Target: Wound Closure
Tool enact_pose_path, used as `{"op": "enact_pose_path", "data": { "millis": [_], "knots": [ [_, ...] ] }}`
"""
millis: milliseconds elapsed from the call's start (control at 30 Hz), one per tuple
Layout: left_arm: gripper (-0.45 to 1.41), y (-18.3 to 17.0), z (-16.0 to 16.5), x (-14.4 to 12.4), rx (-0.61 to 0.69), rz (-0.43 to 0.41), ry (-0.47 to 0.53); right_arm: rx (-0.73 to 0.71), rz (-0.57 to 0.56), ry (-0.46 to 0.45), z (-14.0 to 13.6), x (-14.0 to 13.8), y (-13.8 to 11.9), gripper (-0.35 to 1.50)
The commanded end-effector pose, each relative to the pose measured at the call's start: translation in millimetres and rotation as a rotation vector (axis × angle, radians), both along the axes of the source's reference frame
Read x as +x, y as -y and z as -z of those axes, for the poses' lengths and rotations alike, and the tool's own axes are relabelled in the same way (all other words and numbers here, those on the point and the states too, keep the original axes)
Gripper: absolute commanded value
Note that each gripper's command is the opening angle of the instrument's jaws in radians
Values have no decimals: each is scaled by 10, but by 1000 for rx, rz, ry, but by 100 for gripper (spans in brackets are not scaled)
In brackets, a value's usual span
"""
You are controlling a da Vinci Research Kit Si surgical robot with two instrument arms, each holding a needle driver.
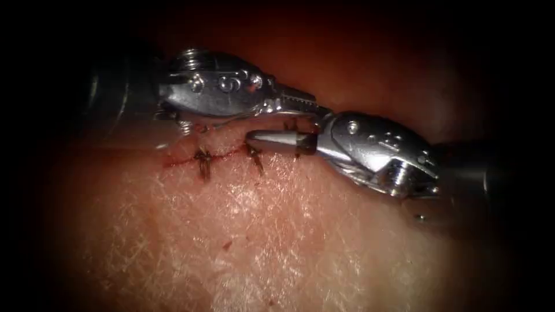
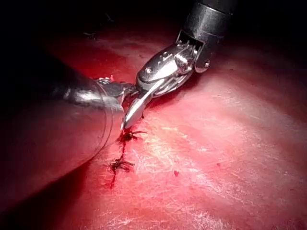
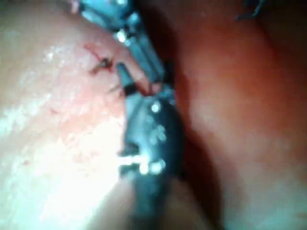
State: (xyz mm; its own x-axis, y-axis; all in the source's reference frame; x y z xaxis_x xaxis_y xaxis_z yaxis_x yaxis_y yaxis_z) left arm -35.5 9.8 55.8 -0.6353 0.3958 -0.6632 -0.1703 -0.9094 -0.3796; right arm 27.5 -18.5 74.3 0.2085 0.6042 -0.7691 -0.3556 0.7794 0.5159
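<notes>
Over the cut (image 1: 191, 159), both grippers closed

I see darkness all around my lit field; a bright patch of light falls at its centre, fading toward the edges.

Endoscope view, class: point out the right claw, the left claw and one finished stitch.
right claw (image 1: 277, 140), endoscope view, on its jaw tip.
left claw (image 1: 303, 105), endoscope view, on its jaw.
stitch (image 1: 203, 162), endoscope view, on its knot across the cut.
</notes>
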Motion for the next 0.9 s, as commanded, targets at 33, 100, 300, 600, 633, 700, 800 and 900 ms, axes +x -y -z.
{"op": "enact_pose_path", "data": {
  "millis": [33, 100, 300, 600, 633, 700, 800, 900],
  "knots": [
    [-45, 0, -7, -6, -1, 0, 1, 0, 2, -3, -6, 10, 2, 135],
    [-45, 0, -7, -6, -2, 0, 0, 1, 3, -4, -6, 10, 2, 136],
    [-45, 1, -9, -7, -2, -1, 1, 2, 2, -4, -4, 12, 1, 136],
    [-45, 2, -5, -8, 3, -2, 4, 2, 4, -7, -6, 22, -2, 135],
    [-45, 2, -4, -8, 3, -1, 4, 2, 5, -8, -7, 22, -2, 133],
    [-45, 2, -2, -8, 6, -3, 7, 2, 5, -8, -7, 22, -3, 133],
    [-45, 3, 0, -9, 7, -2, 7, 0, 4, -10, -8, 21, -5, 133],
    [-45, 5, 2, -11, 9, -3, 9, -2, 1, -15, -8, 21, -6, 133]
  ]
}}
